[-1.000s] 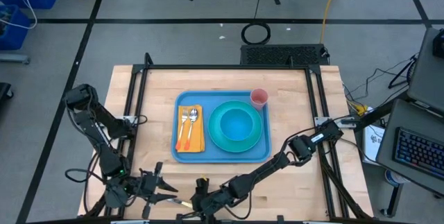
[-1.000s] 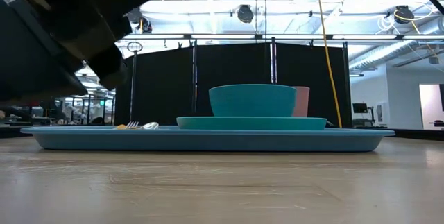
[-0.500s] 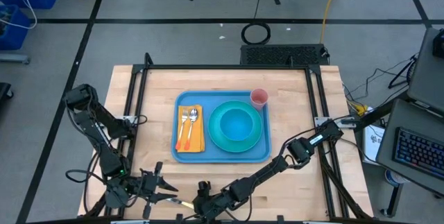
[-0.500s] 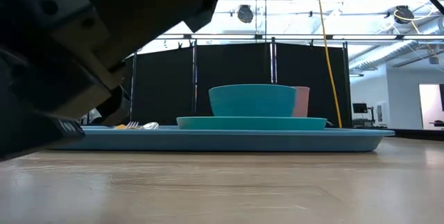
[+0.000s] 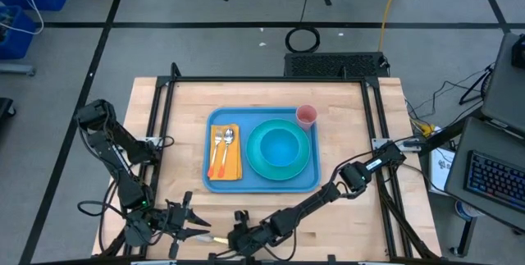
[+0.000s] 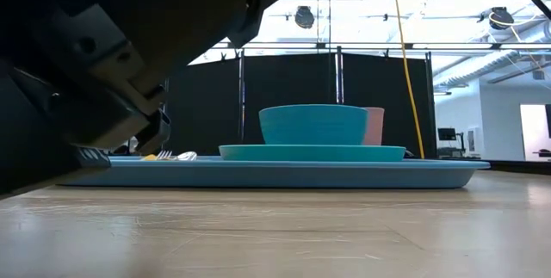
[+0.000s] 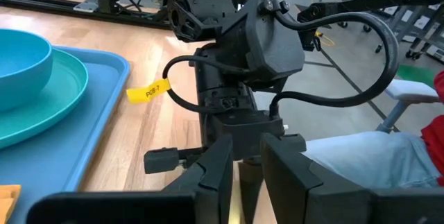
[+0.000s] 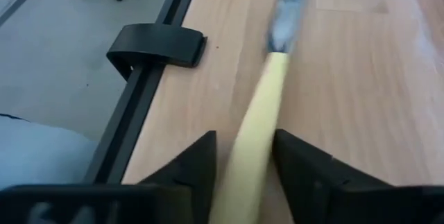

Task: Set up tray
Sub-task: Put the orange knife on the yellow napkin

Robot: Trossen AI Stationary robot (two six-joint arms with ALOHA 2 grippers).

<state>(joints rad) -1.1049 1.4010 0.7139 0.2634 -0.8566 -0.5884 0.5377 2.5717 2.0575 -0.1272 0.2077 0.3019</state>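
The blue tray (image 5: 262, 185) lies mid-table. It carries an orange napkin (image 5: 232, 165) with a fork and spoon (image 5: 223, 138), a turquoise plate (image 5: 253, 160) with a bowl (image 5: 280, 144), and a pink cup (image 5: 306, 116). At the near edge lies a yellow-handled utensil (image 5: 209, 238). My right gripper (image 5: 238, 232) (image 8: 243, 141) faces it, open, one finger on each side of the yellow handle (image 8: 260, 106). The metal end (image 8: 286, 12) points away from my right gripper. My left gripper has nothing between its two fingers, coming in nearly level from the table's left. The utensil lies beyond its fingers (image 7: 215, 175); only a pale yellow strip (image 7: 244, 189) shows in the gap. The utensil reaches toward my right gripper. My right gripper flanks the handle; I cannot tell whether it touches.
A black bracket (image 8: 156, 44) sits on the table's near edge beside the grippers. A person's trouser leg (image 7: 361, 158) shows just past that edge. Bare wood (image 5: 353, 134) lies around the tray on all sides.
My right gripper has sunk a little toward the table at the near edge and now fills more of the low view. My left gripper and everything on the tray have kept still.
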